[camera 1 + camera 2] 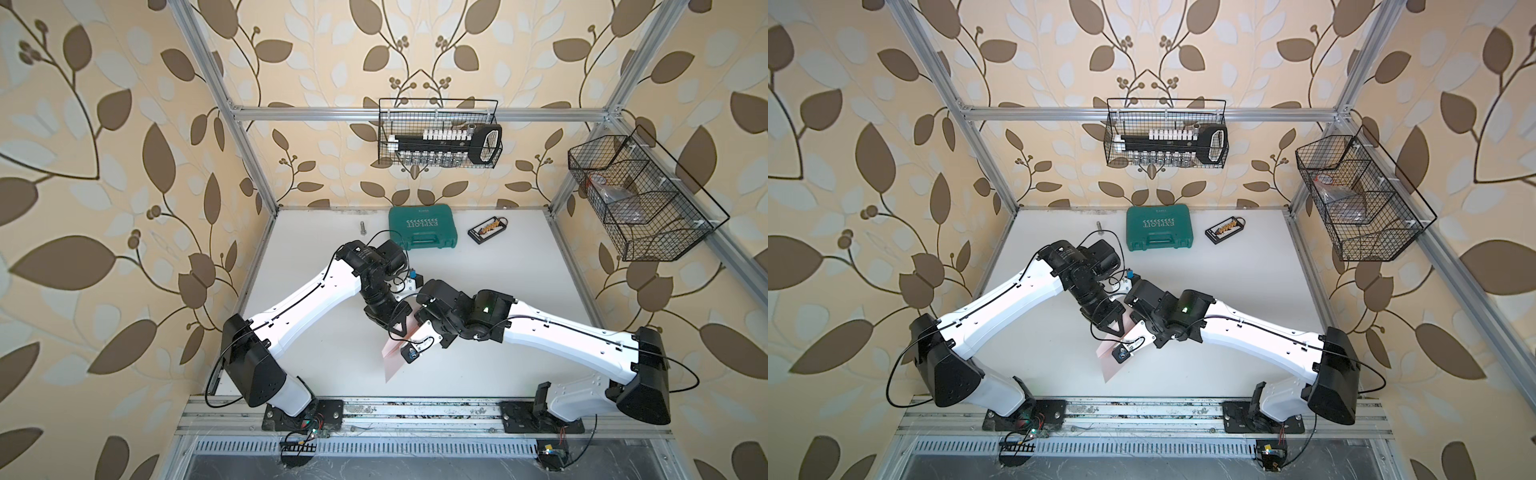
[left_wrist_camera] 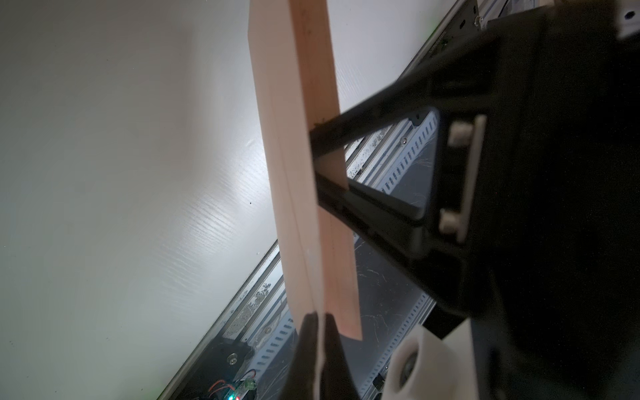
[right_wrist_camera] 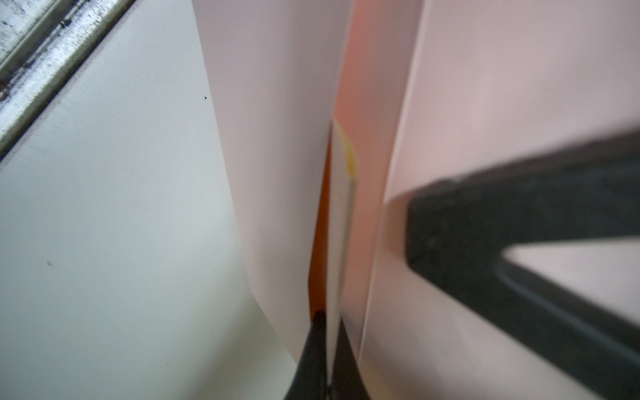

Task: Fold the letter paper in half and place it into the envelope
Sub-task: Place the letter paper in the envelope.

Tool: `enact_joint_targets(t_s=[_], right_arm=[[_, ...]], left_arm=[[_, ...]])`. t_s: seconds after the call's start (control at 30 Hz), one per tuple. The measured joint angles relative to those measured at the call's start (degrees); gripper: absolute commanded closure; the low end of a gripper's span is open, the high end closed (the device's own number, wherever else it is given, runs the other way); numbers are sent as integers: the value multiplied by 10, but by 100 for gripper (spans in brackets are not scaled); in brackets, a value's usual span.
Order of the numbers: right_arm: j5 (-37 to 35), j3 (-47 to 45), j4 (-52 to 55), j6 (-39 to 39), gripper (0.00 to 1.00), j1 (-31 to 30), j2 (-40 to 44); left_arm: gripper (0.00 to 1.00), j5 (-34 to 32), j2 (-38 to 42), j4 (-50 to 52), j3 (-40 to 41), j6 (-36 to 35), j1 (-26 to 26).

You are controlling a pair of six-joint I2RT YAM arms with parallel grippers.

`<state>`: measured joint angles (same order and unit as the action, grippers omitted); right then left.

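Right wrist view: the letter paper point(image 3: 341, 225) is seen edge-on inside the envelope point(image 3: 270, 138), between its pink walls, and is pinched by the fully closed right claw point(image 3: 327, 332). One envelope edge is clamped by the closed left claw point(image 2: 317, 325). In both top views the envelope point(image 1: 390, 361) point(image 1: 1108, 365) is held tilted over the counter point(image 1: 519, 291), well in front of the green tool case point(image 1: 423, 227).
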<state>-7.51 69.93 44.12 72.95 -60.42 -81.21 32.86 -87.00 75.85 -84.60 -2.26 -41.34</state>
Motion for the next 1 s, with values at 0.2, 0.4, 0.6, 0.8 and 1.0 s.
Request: enact_joint_targets(t_s=[0.2,0.4,0.6,0.8,1.0], right_arm=[[6,22,17,-16,100,1,-3],[31,38,38,-29,89,4,-3],[65,39,64,-43,78,7,-3],[91,48,75,-54,78,12,-3],[110,56,79,-59,88,22,-3]], left_arm=[[100,0,-1,-2,0,1,0],[100,0,-11,-2,-2,1,-4],[100,-1,-19,-1,-11,0,-4],[100,0,-21,1,-17,0,-7],[100,-1,-26,3,-19,-3,-7]])
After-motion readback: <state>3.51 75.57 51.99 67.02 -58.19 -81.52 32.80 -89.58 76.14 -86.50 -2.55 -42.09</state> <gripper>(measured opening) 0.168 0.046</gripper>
